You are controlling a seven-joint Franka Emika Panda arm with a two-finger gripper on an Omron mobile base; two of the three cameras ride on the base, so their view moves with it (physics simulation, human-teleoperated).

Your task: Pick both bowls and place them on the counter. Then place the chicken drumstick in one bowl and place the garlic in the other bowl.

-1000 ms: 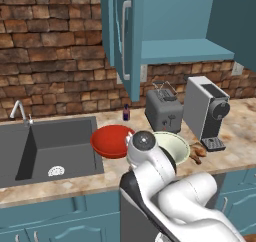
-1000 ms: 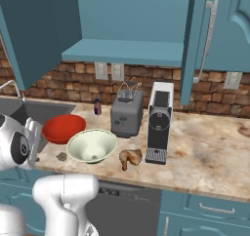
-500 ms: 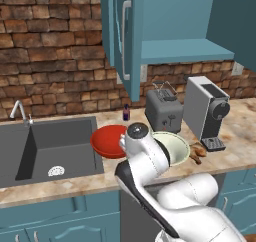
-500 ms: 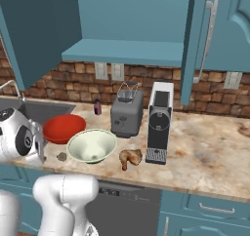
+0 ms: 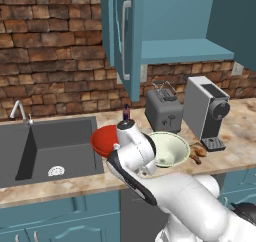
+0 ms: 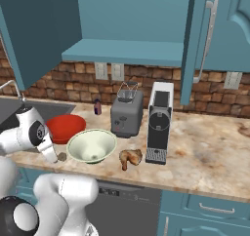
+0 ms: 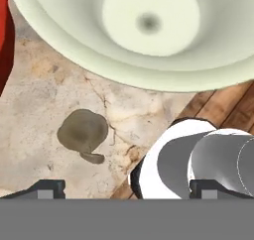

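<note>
Jaws (image 7: pixel 124 187) wide open, empty, hanging just above table (image 7: pixel 44 110) at its front edge. Garlic (image 7: pixel 83 131) lies on table just ahead of jaws, between finger lines, nearer left tip, untouched. Cream-green bowl (image 7: pixel 149 30) upright on table beyond garlic, empty; red bowl (image 6: pixel 66 127) beside it, to left of jaws, also on table. Chicken drumstick (image 6: pixel 130 157) on table well right of jaws, past cream-green bowl, in front of coffee machine (image 6: pixel 159 120).
</note>
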